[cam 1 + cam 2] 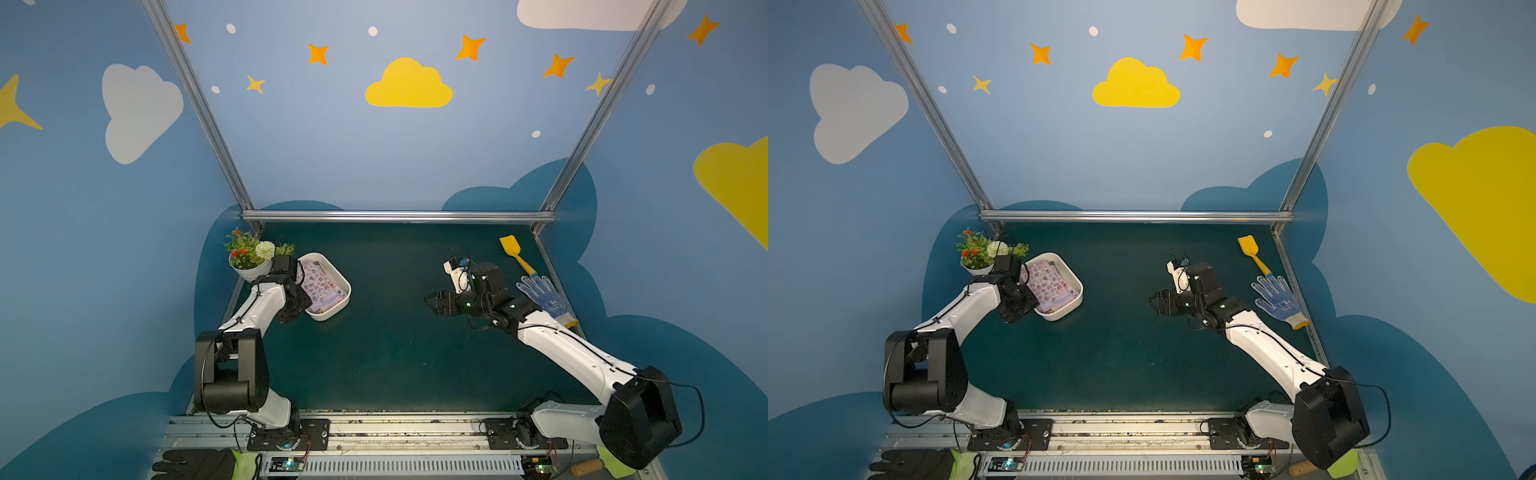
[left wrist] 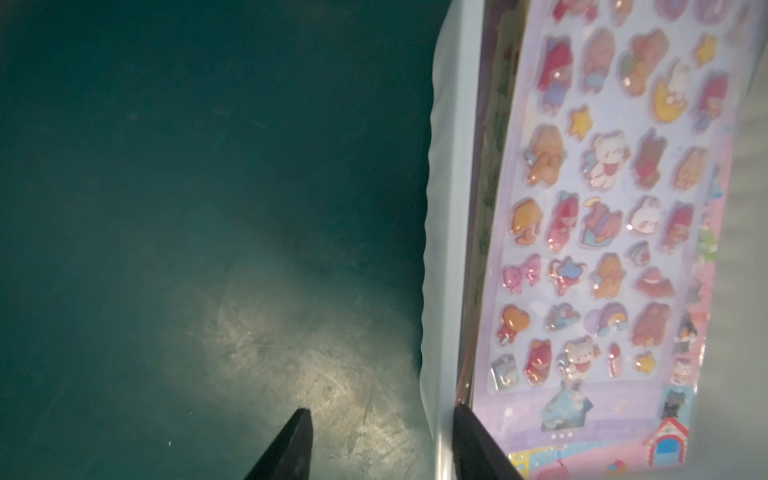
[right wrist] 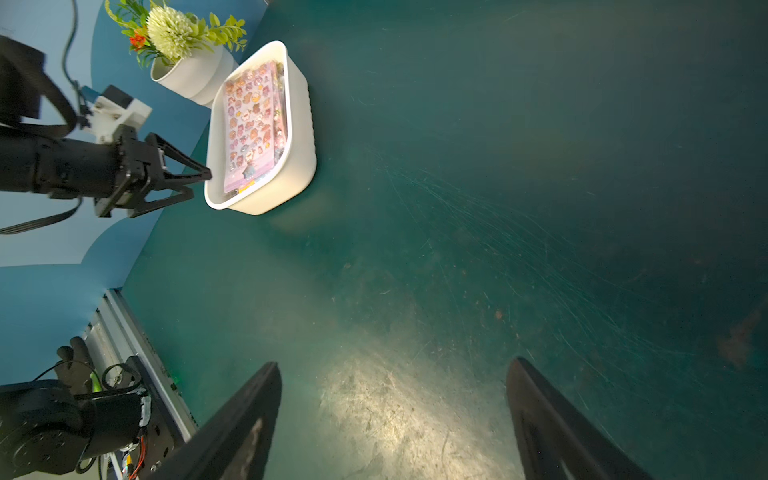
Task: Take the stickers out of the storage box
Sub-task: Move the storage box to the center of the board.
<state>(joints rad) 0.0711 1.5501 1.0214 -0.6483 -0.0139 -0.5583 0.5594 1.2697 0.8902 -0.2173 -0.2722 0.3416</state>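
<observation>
Near the table's (image 1: 395, 353) far-left corner the stickers (image 1: 320, 286) all lie in the storage box (image 1: 338, 309), my left gripper (image 2: 380, 415) parted astride its wall, right gripper (image 3: 392, 365) spread empty.

storage box (image 1: 337, 308): plain white. stickers (image 2: 602, 232): top sheet lilac, pink edge, rows of tiny brown, red, yellow cartoon figures. desk (image 1: 395, 353): dark teal, pale scuffs. pot (image 3: 191, 75): white. plant (image 1: 243, 249): green, red and cream blooms. spade (image 1: 515, 253): yellow, blue band. glove (image 1: 544, 297): white, blue dots, yellow cuff. wall (image 1: 311, 145): blue, orange stars.
</observation>
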